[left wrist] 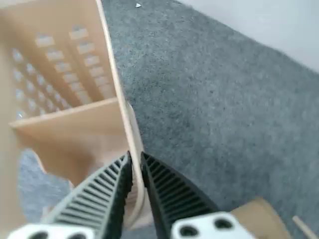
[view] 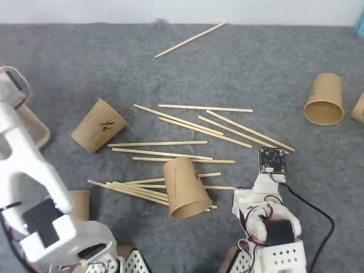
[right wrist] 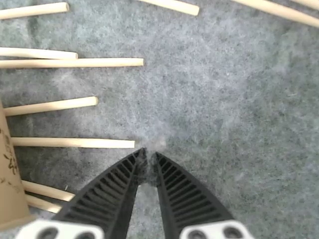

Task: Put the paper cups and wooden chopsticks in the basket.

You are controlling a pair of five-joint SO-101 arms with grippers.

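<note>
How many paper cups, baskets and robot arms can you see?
Paper cups: 5, one half hidden behind an arm
Basket: 1
Robot arms: 2
Total: 8

A grey carpeted table (view: 256,68) strewn with paper cups and wooden chopsticks.

A loose pile of chopsticks (view: 170,153) lay across the middle, with a single chopstick (view: 190,40) well apart near the far edge. The left cup (view: 99,126) lay on its side beside the pile, and the central cup (view: 185,187) rested on its side across several sticks. The right cup (view: 324,99) lay tipped over well off to the right, with an edge cup (view: 358,109) just beside it. A front cup (view: 79,203) sat partly hidden near the front left. The basket (view: 40,132) hung in the left gripper at the left edge.
</note>
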